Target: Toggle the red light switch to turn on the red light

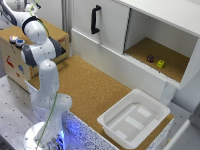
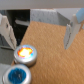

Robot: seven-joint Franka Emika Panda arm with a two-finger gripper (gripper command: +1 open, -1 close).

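In the wrist view the red light (image 2: 26, 53) is a small round cap with a grey rim, and its centre glows bright orange. The matching blue-centred cap (image 2: 16, 75) sits right beside it. Both are mounted on the top of the wooden box (image 1: 47, 31), where they show as the red light (image 1: 12, 38) and the blue cap (image 1: 20, 42). My gripper (image 2: 39, 30) hangs open above the box top, its fingers (image 2: 72, 31) wide apart with nothing between them. I cannot make out a separate red light switch. In the exterior view the arm bends over the box and hides the fingers.
A cork-topped counter (image 1: 90, 85) runs from the box to a white tray (image 1: 134, 117). Behind it stands a white cabinet with a black handle (image 1: 95, 19). Its open compartment holds a dark ball (image 1: 150, 58) and a yellow block (image 1: 160, 63).
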